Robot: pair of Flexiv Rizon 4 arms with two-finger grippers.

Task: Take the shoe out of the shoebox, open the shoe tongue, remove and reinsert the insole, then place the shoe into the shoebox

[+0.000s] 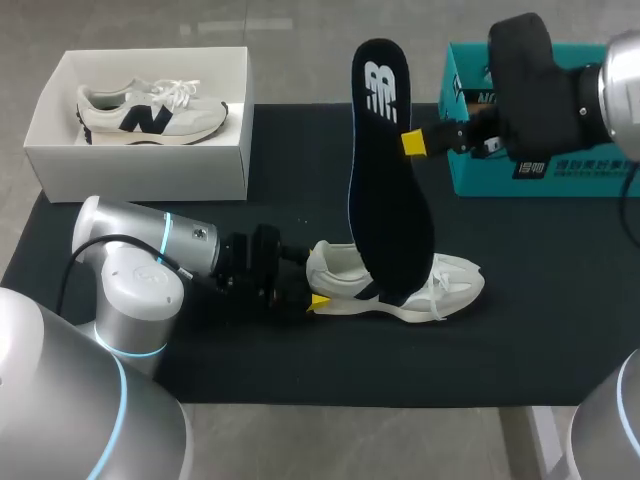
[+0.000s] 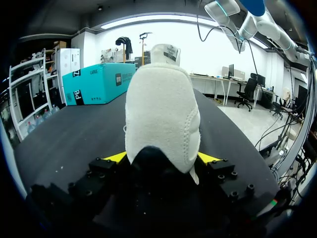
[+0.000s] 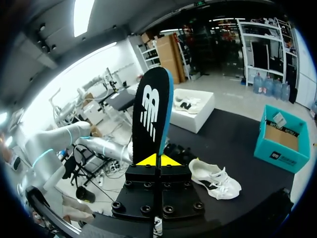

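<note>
A white shoe (image 1: 440, 283) lies on the black mat (image 1: 520, 320), toe to the right. My left gripper (image 1: 316, 288) is shut on its heel. In the left wrist view the yellow tips press the padded heel (image 2: 161, 119) from both sides. My right gripper (image 1: 413, 142) is shut on the edge of a dark insole (image 1: 385, 180) with a blue rim. The insole is held upright, and its lower end overlaps the shoe's opening in the head view. I cannot tell whether they touch. In the right wrist view the insole (image 3: 151, 119) stands up ahead of the gripper (image 3: 158, 160), with the shoe (image 3: 215, 178) lower down beyond it.
An open white shoebox (image 1: 140, 165) stands at the back left of the mat with a second shoe (image 1: 150, 115) inside. A teal box (image 1: 560, 180) sits at the back right, behind my right arm. The mat's front right is bare.
</note>
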